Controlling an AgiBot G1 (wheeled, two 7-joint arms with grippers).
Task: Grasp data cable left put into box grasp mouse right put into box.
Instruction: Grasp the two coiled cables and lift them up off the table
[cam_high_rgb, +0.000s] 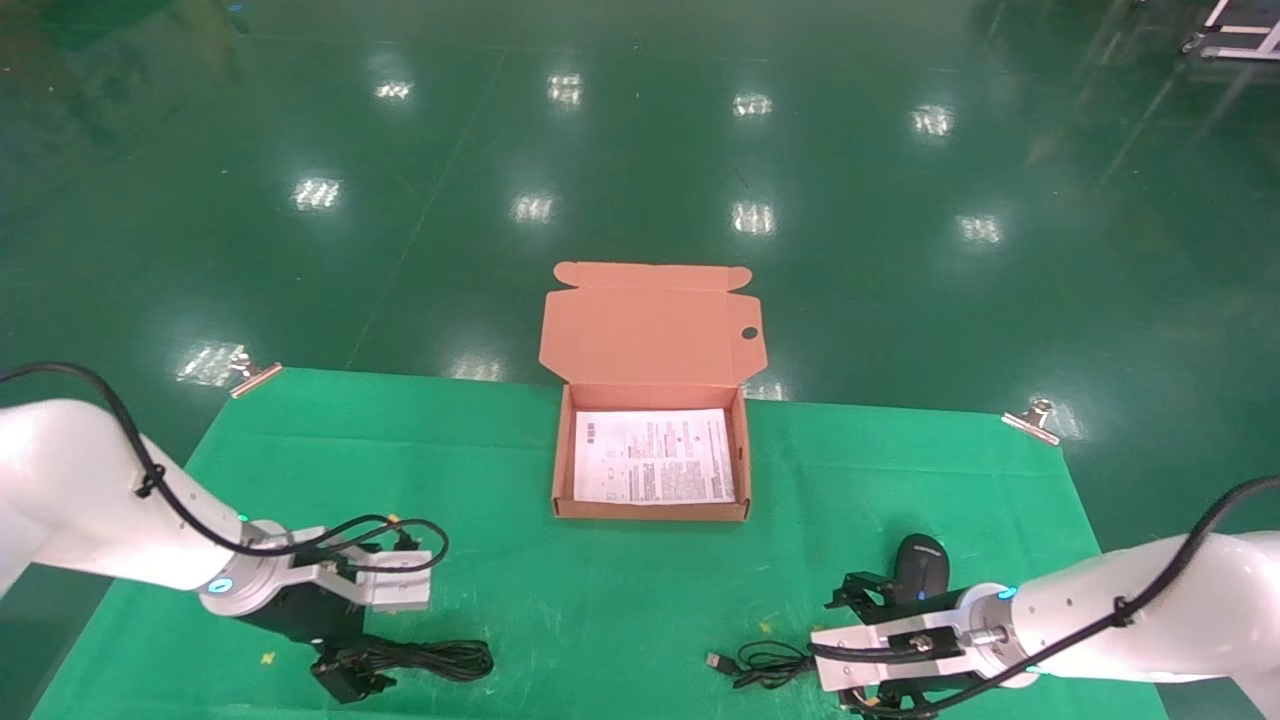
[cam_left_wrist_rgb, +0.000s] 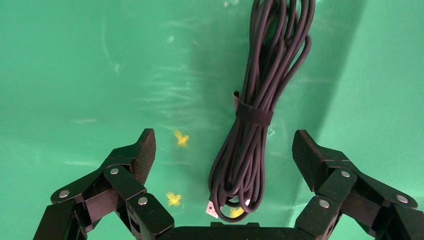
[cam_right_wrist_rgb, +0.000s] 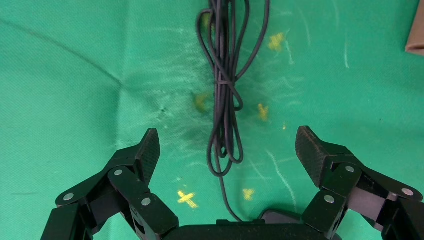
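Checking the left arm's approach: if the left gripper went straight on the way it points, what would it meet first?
Most likely the data cable: the bundle lies on the green cloth between the open fingers of the left gripper; depth is unclear.

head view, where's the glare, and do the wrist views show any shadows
Head view: ceiling lights glare in bright patches on the glossy green floor; the cloth stays matte. Left wrist view: a soft shadow beside the data cable. Right wrist view: faint shadow around the mouse cord.
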